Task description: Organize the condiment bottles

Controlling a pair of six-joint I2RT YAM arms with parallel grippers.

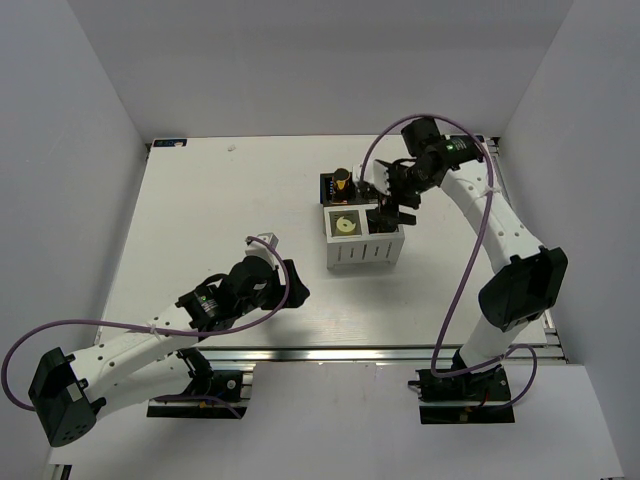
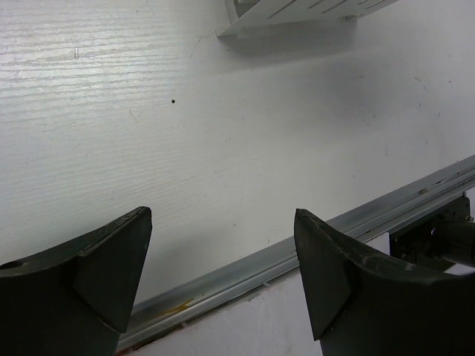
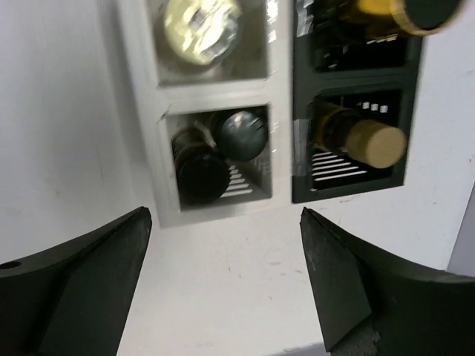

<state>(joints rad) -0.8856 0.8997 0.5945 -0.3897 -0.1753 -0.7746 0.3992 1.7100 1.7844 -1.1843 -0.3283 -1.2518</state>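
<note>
The white-and-black four-compartment box [image 1: 358, 252] stands right of the table's middle. In the right wrist view its white half [image 3: 137, 111] holds a cream-topped bottle [image 3: 197, 26] in one compartment and two dark-capped jars [image 3: 202, 176] [image 3: 242, 133] together in the other. The black half holds a yellow-labelled dark bottle [image 3: 386, 15] and a tan-capped dark bottle [image 3: 375, 144]. My right gripper [image 3: 225, 215] is open and empty, above the box; it hovers over the box's right side in the top view [image 1: 392, 218]. My left gripper [image 2: 223, 215] is open and empty, low over the table near the front edge.
A metal rail [image 2: 297, 256] runs along the table's near edge, under the left gripper. The box's slotted white wall [image 2: 297, 11] is at the top of the left wrist view. Grey walls enclose the table on three sides.
</note>
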